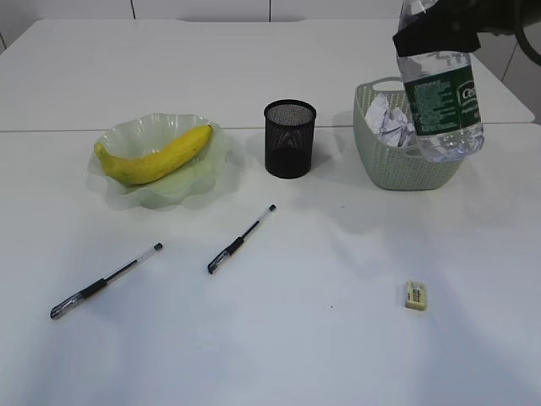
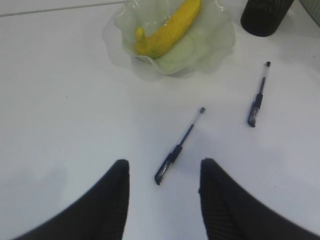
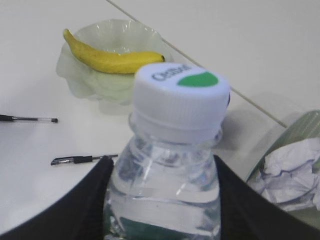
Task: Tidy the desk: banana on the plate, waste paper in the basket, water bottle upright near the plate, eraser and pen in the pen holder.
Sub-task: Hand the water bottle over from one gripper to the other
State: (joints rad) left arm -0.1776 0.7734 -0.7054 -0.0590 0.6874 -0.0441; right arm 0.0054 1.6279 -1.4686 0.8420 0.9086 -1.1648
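Note:
My right gripper (image 1: 433, 35) is shut on the water bottle (image 1: 439, 101), which hangs upright in the air over the grey basket (image 1: 380, 165). In the right wrist view the fingers clamp the bottle's shoulder (image 3: 165, 190) under its white cap. Crumpled waste paper (image 1: 387, 118) lies in the basket. The banana (image 1: 156, 156) rests on the pale green plate (image 1: 213, 173). Two pens (image 1: 106, 281) (image 1: 241, 239) lie flat on the table, and the eraser (image 1: 415, 294) lies at the front right. My left gripper (image 2: 164, 165) hovers open over the table, just short of one pen (image 2: 179, 146).
The black mesh pen holder (image 1: 289, 139) stands between the plate and the basket. A seam runs across the white table behind them. The second pen (image 2: 259, 95) lies to the right of the left gripper's fingers.

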